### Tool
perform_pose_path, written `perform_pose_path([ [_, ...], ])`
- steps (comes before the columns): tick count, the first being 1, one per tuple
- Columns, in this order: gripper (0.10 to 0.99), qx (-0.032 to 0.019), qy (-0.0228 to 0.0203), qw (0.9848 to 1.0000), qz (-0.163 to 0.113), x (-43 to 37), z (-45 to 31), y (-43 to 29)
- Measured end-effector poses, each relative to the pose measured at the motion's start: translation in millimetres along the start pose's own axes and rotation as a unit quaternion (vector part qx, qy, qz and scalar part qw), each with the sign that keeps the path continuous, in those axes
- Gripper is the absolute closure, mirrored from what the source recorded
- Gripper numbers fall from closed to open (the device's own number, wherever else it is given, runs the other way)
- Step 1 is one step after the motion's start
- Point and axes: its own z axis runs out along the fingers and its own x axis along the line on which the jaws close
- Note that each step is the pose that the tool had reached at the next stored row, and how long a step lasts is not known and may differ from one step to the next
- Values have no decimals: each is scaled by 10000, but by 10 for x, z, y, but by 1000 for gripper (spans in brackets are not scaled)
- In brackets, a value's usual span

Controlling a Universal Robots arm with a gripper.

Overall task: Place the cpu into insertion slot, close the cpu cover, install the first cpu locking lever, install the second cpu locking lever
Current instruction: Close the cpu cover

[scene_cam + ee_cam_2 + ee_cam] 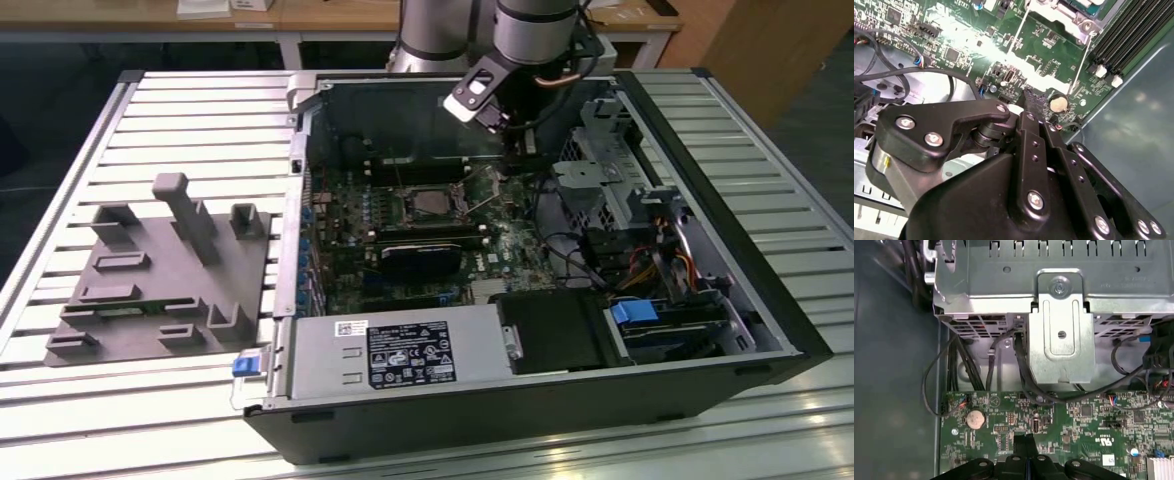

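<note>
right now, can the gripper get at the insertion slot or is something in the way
Probably yes: the gripper hangs low inside the open case, just to the exterior view's right of the insertion slot, with nothing standing over it or between them.

Gripper is parked right over the green motherboard, fingers pressed together with nothing between them. Coin cell battery sits near the board's corner, off to one side of it. Black cables loop from the silver drive cage onto the board.
</note>
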Motion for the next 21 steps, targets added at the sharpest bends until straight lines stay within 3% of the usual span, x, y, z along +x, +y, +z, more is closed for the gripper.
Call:
perform_pose_path([
  [12, 980, 53, -6, 10000, 1, -1, 112, 42],
  [19, 980, 58, -11, 10000, 0, -1, 120, 43],
  [20, 980, 79, -11, 10000, -1, -1, 121, 44],
  [21, 980, 136, -12, 9999, 1, -1, 123, 44],
])
